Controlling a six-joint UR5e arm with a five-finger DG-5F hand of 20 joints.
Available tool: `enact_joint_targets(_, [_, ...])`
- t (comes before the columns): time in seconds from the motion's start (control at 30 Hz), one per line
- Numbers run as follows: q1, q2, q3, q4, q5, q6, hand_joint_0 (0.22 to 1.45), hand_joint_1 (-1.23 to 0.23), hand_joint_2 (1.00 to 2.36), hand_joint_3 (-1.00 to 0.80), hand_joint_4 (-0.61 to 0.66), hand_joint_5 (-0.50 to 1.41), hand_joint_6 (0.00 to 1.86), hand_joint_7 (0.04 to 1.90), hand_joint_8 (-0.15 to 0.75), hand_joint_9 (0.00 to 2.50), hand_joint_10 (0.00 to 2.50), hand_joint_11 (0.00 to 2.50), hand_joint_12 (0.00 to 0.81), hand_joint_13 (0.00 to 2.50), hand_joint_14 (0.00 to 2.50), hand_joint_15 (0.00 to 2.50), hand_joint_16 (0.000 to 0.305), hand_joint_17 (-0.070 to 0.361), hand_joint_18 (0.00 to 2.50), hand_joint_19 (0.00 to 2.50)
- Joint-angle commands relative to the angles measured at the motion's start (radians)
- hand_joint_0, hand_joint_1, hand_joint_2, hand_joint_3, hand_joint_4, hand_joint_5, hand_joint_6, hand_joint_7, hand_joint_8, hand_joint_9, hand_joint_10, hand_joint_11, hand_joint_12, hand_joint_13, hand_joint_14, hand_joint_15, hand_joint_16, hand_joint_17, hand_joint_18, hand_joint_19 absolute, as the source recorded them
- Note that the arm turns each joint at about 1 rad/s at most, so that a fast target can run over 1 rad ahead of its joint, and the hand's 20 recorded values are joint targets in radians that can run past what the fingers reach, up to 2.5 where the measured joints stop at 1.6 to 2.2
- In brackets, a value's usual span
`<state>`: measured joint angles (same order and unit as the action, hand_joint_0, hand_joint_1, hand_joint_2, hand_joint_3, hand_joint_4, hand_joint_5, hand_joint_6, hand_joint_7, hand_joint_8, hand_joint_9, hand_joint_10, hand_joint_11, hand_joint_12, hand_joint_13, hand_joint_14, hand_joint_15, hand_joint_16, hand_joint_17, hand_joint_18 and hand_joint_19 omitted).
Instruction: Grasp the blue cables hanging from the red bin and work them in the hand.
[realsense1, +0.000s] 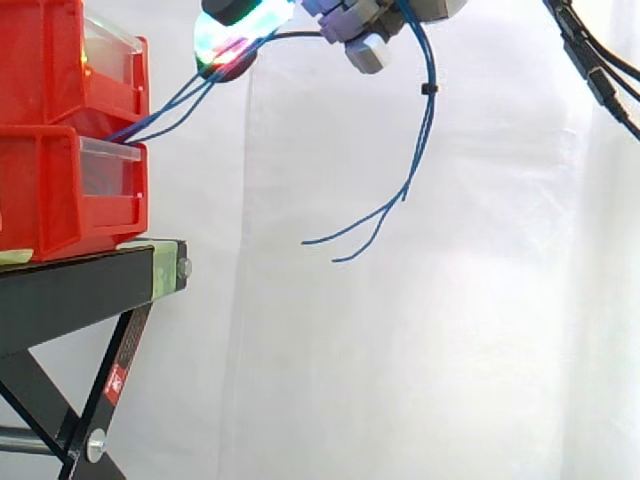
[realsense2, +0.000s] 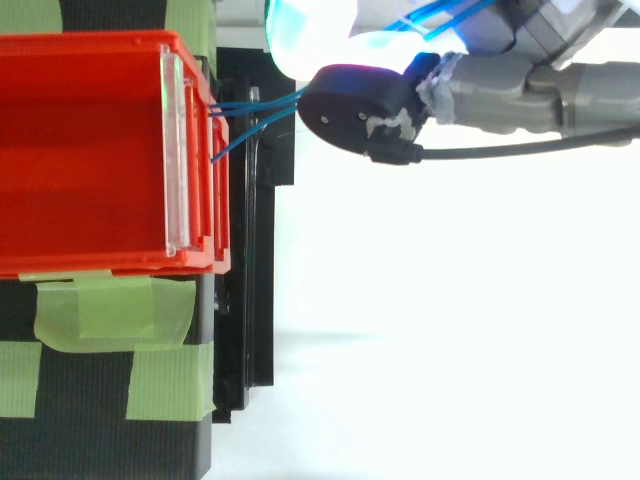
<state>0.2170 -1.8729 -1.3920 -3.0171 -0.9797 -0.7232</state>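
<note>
Hand (realsense1: 365, 50) at top centre gripped blue cables (realsense1: 430, 115) in curled fingers; strands ran down-left into red bin (realsense1: 50, 190).

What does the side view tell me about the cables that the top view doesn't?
Side view: the blue cables drop from the hand past a black tie to loose curled ends; two red bins sit stacked on the black stand. Top view: the bare inside of the upper bin, its clear front panel, green tape on the stand. Both: the cables running from the bin front into the hand's closed fingers.
</note>
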Motion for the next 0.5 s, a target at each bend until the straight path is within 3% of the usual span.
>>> enact_joint_targets(0.0, [0.002,0.001,0.001,-0.016,0.001,0.034,1.23,-0.69,1.01,0.38,0.24,0.25,0.01,1.32,0.519,1.74,2.50,2.50,0.771,2.09,2.50,2.01,0.244,0.183,2.50,0.76])
enact_joint_targets(0.27, [0.012,0.003,0.001,-0.051,0.024,0.080,1.16,-0.69,1.01,0.17,0.25,0.25,0.01,1.31,0.519,1.74,2.50,2.50,0.771,2.09,2.50,2.01,0.244,0.183,2.50,0.76])
enact_joint_targets(0.47, [0.012,0.001,-0.001,-0.132,0.015,0.027,1.11,-0.69,1.02,0.00,0.26,0.26,0.01,1.33,0.519,1.74,2.50,2.50,0.771,2.09,2.50,2.01,0.244,0.183,2.50,0.76])
